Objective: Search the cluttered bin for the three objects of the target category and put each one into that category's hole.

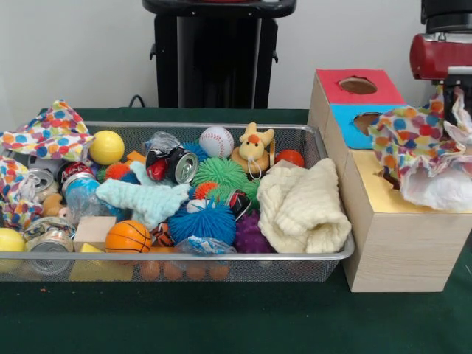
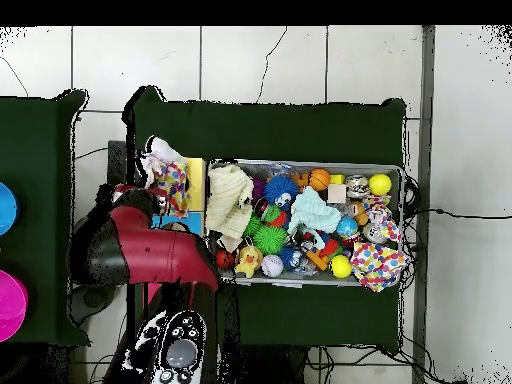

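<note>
cream cloth (image 1: 304, 206) beside box (image 1: 394, 236), cluttered bin (image 1: 310, 136)

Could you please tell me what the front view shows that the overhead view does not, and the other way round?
Only the front view shows the box's red section with its hole; from overhead the arm and cloth cover that end. Only the overhead view shows the white tiled floor and the blue and pink discs at the left edge. Both show the mesh bin of toys, the cream cloth at its box end, and the polka-dot cloth hanging under the gripper above the box.
</note>
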Robot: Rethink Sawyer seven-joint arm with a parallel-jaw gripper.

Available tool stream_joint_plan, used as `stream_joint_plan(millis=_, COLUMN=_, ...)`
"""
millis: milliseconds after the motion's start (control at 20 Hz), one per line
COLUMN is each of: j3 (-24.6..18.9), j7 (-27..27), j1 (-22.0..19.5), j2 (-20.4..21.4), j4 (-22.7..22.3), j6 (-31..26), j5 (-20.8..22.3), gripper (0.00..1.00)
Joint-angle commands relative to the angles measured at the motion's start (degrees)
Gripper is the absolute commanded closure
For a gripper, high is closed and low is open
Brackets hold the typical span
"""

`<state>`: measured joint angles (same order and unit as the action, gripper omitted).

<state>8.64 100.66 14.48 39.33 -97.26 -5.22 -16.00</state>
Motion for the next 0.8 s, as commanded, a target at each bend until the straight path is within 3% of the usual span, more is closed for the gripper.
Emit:
stream_joint_plan(millis=50, j3=-0.89, j7=10.0, j1=-1.24, j2=-1.69, j4=0.96, j6=-4.96, j5=-1.12, gripper=1.0)
stream_joint_plan(millis=200, j3=3.41, j7=10.04, j1=1.95, j2=-1.8, j4=4.53, j6=-9.67, j5=-1.44, gripper=1.0)
stream_joint_plan(millis=350, j3=4.59, j7=8.99, j1=2.29, j2=-0.88, j4=6.49, j6=-12.48, j5=-0.68, gripper=1.0)
stream_joint_plan(millis=600, j3=-5.42, j7=6.2, j1=-6.44, j2=0.3, j4=0.74, j6=-6.4, j5=0.7, gripper=1.0)
stream_joint_plan(millis=800, j3=-10.6, j7=6.17, j1=-11.26, j2=-2.15, j4=-1.31, j6=-0.43, j5=3.21, gripper=1.0)
